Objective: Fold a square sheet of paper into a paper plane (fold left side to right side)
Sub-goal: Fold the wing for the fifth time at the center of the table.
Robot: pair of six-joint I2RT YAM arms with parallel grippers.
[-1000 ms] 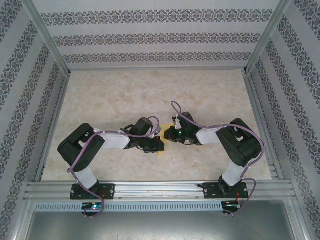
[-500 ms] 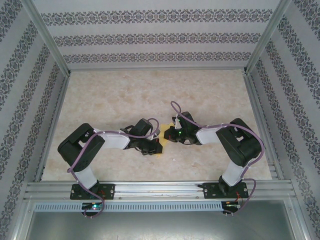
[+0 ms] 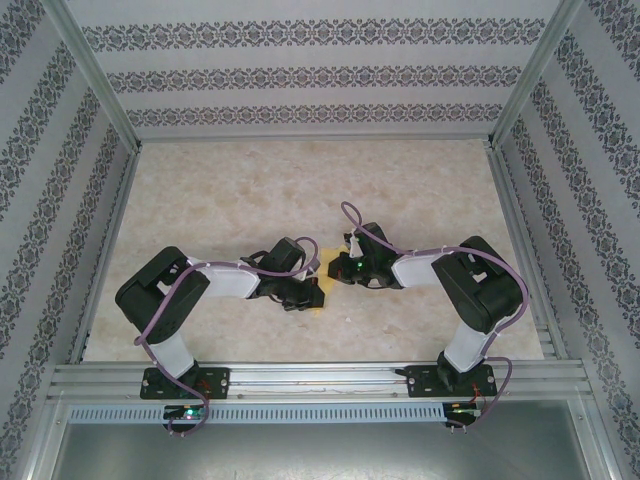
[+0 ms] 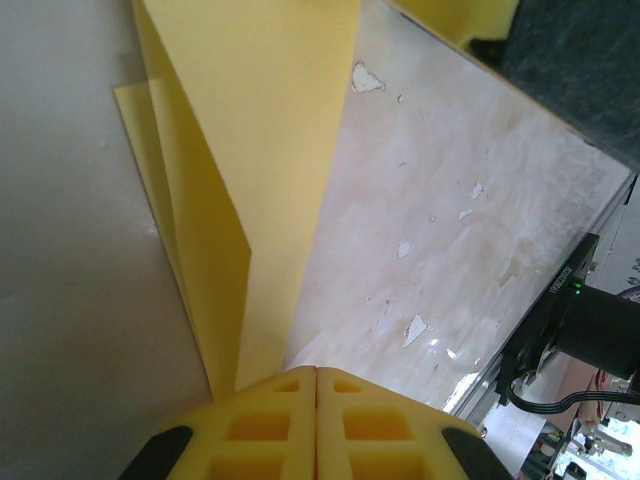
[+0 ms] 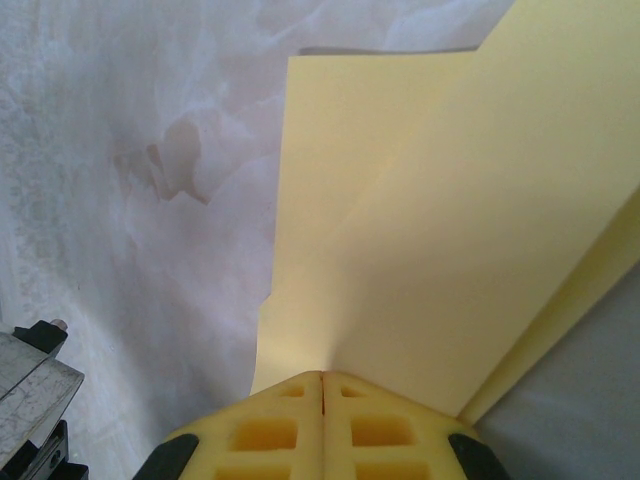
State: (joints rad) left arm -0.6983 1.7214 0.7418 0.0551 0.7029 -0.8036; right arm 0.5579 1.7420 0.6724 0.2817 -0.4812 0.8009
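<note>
Folded yellow paper sheet (image 4: 260,150) on marbled tabletop (image 3: 250,190), left claw (image 4: 317,392) pinching the sheet from its left, right claw (image 5: 322,392) pinching it from its right

Looks down past the gripper (image 5: 321,378), with both yellow pads (image 5: 265,430) pressed flat together and pinching the paper (image 5: 420,230) at its near tip. Shows the yellow paper fanning up and to the right from that pinch, in at least two layers, with a stepped top edge and a narrow folded strip along the right. Takes in a brownish stain (image 5: 165,165) on the pale marbled surface (image 5: 110,260) at left, and a bit of metal rail (image 5: 28,385) at bottom left.
</note>
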